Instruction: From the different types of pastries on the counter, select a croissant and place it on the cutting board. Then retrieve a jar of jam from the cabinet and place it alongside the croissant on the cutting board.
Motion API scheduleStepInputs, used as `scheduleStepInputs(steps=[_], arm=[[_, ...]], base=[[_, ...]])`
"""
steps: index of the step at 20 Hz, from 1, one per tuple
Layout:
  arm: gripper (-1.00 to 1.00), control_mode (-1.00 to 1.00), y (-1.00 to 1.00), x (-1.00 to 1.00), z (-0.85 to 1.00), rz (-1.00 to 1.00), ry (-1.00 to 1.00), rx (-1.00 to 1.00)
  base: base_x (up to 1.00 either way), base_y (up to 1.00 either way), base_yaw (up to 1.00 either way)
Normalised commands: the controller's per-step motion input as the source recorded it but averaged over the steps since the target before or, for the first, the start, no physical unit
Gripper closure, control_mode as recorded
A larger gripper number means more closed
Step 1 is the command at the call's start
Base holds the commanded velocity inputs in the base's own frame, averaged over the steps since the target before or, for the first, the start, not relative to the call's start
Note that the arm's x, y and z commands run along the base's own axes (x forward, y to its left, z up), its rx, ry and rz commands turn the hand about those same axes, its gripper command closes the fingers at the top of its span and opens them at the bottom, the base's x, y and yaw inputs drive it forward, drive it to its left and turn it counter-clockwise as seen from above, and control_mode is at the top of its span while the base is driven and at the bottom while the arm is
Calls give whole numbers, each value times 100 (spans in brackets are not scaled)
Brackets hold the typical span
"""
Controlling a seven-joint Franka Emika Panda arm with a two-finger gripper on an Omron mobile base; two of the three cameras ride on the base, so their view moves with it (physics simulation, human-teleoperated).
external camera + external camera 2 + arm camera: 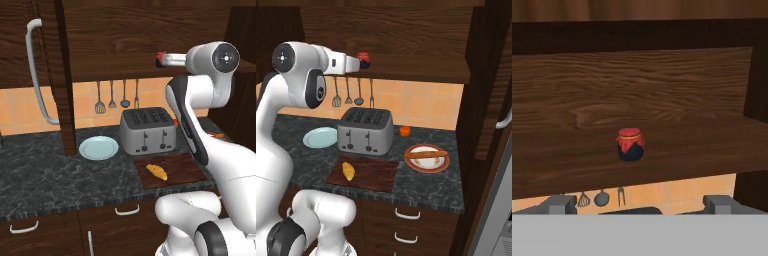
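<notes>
Left base view
Arm: we see it nearest us, rising from the lower right and reaching up to the cabinet shelf.
Board: on the counter before the toaster, with the croissant already lying on it.
Jar: just a red sliver past the wrist, on the shelf.

Right base view
Gripper: level with the shelf, jar just ahead of it.
Stick pastry: on a plate right of the board, well apart from our work.

Hand view
Fingertips: spread wide, released, nothing between them.
Jar: upright on the shelf, straight ahead, centred between the jaws, not yet reached.
Next move: we judge a straight push forward brings the jaws around it.
</notes>
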Motion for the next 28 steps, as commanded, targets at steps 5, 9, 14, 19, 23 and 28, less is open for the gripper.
scheduleStepInputs(steps=[5,9,14,19,23,28], arm=[[-100,-100,13,0,58,4,14,-7],[-100,-100,0,-1,0,0,0,0],[-100,-100,1,0,-25,0,0,0],[-100,-100,7,35,-52,2,0,0],[-100,-100,0,29,-11,1,0,0],[-100,-100,0,81,0,0,0,2]], base=[[0,0,0],[0,0,0],[0,0,0],[0,0,0],[0,0,0],[0,0,0]])
